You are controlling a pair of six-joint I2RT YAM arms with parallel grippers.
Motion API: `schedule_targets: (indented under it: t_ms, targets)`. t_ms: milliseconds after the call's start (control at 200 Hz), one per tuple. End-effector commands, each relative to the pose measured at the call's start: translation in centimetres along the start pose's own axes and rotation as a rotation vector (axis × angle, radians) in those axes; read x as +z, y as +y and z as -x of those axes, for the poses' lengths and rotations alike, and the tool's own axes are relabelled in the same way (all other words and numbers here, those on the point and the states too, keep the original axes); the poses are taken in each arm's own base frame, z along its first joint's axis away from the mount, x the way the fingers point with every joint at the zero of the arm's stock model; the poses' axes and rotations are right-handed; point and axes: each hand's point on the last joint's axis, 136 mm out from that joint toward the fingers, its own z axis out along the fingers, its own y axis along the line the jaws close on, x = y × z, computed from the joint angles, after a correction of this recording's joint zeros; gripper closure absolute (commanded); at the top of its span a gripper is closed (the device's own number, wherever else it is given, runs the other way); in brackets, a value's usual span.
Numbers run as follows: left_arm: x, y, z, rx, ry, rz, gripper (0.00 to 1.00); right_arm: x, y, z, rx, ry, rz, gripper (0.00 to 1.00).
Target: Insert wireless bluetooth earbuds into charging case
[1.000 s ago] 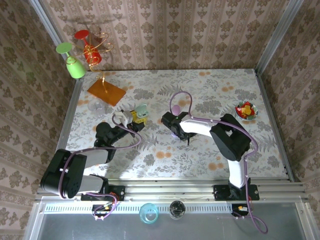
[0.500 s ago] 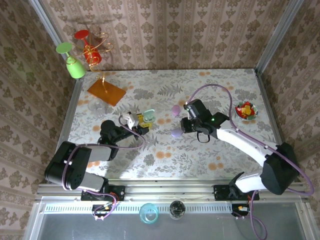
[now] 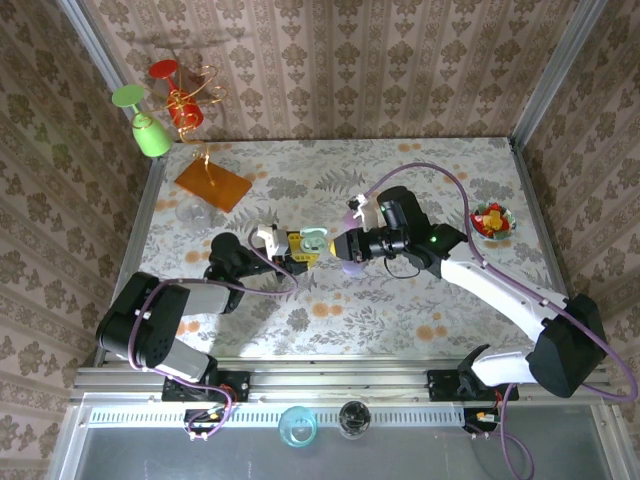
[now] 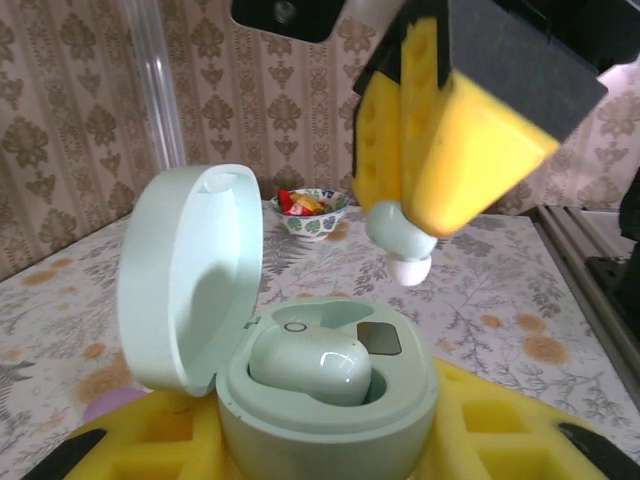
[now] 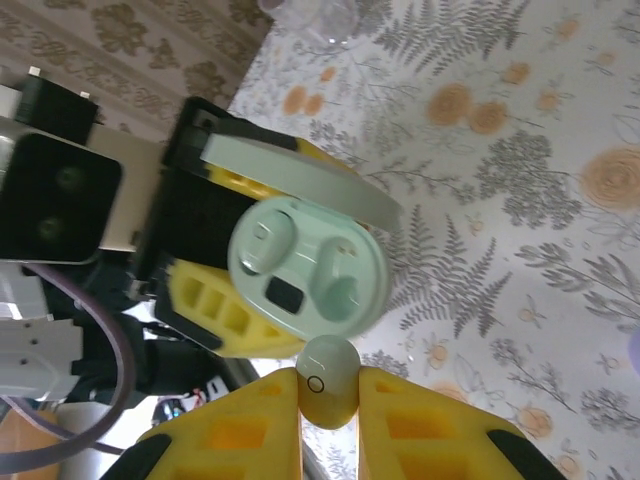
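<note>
Left wrist view tells me I am about halfway through. The charging case (image 4: 330,420) sits clamped in my left tool (image 3: 288,246), held off the desk (image 3: 420,180). Its lid (image 4: 190,280) is swung fully open and stands upright at 9 o'clock of the body. The first earbud (image 4: 310,365) is already seated in its socket. It is a smooth, glossy mint-green lump, the same colour as the case, lying low inside the rim.

The second earbud (image 4: 400,235) is not in yet. My right tool (image 3: 343,246) has closed narrowly on it, so it is pinched between the yellow pads (image 5: 250,430) with its white tip pointing down. It hangs clear of the case, at about 1 o'clock of the seated bud in this view. In the right wrist view it lies at 6 o'clock of the open case, apart from the rim. A small ring mark shows on its rounded shell.

From above, the right tool comes in from 3 o'clock of the case, with the two tools nearly meeting. The bowl of sweets (image 3: 492,220) is well off at 3 o'clock, out of the way.

By my judgement, what is left is to line the held bud over the vacant socket beside the first, lower it, let go, and then close the lid.
</note>
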Motion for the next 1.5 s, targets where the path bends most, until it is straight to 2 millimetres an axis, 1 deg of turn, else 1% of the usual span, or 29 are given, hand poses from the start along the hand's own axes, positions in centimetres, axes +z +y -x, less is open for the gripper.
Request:
schedule_targets:
  t_ms: [0, 190, 285, 300, 375, 530, 695, 810, 975, 1050, 1090, 1110, 1150, 1220, 1330, 1410, 1495]
  targets:
    - [0.4, -0.6, 1.4, 0.025, -0.030, -0.062, 0.77, -0.1, 2.3, 1.5, -0.039, -0.010, 0.082, 0.81]
    - [0.4, -0.7, 1.6, 0.020, -0.033, -0.066, 0.77, 0.4, 2.4, 1.6, -0.043, 0.013, 0.093, 0.81]
    - [0.4, -0.8, 1.6, 0.020, -0.032, -0.069, 0.77, 0.3, 2.5, 1.6, -0.049, 0.016, 0.092, 0.81]
    - [0.4, -0.8, 1.6, 0.021, -0.032, -0.069, 0.77, 1.0, 1.8, 1.3, -0.037, 0.033, 0.081, 0.81]
    - [0.3, -0.9, 1.7, 0.024, -0.034, -0.077, 0.77, 1.5, 1.3, 1.2, -0.033, 0.045, 0.064, 0.81]
    - [0.2, -1.0, 1.8, 0.031, -0.037, -0.069, 0.77, 2.1, 0.5, 0.8, -0.027, 0.063, 0.042, 0.81]
    - [0.1, -1.0, 1.7, 0.035, -0.036, -0.057, 0.77, 2.3, -0.4, 0.5, -0.019, 0.076, 0.002, 0.80]
    - [0.1, -1.0, 1.6, 0.033, -0.034, -0.058, 0.77, 2.2, -0.4, 0.5, -0.018, 0.075, -0.001, 0.73]
    - [0.1, -1.0, 1.6, 0.036, -0.035, -0.053, 0.77, 1.3, 0.0, 1.0, -0.028, 0.045, -0.003, 0.63]
    - [0.1, -1.0, 1.5, 0.035, -0.033, -0.052, 0.77, 0.8, 0.3, 1.3, -0.041, 0.025, 0.005, 0.61]
    - [0.0, -1.0, 1.4, 0.035, -0.032, -0.052, 0.77, 0.9, 0.2, 1.1, -0.048, 0.024, 0.012, 0.60]
    - [0.0, -1.0, 1.4, 0.036, -0.032, -0.052, 0.77, 0.0, 1.0, 1.5, -0.065, -0.003, 0.028, 0.59]
    - [0.0, -1.1, 1.4, 0.034, -0.030, -0.051, 0.77, -0.4, 1.3, 1.9, -0.073, -0.023, 0.035, 0.55]
    - [-0.1, -1.2, 1.4, 0.035, -0.031, -0.056, 0.77, -0.9, 1.5, 2.3, -0.076, -0.051, 0.041, 0.50]
    - [-0.2, -1.4, 1.5, 0.036, -0.032, -0.062, 0.77, -1.6, 1.5, 3.7, -0.075, -0.093, 0.039, 0.44]
    - [-0.2, -1.6, 1.5, 0.035, -0.033, -0.068, 0.77, -1.6, 1.6, 4.5, -0.085, -0.096, 0.044, 0.38]
    - [-0.2, -1.6, 1.7, 0.033, -0.035, -0.070, 0.77, -1.2, 2.4, 5.0, -0.101, -0.076, 0.076, 0.35]
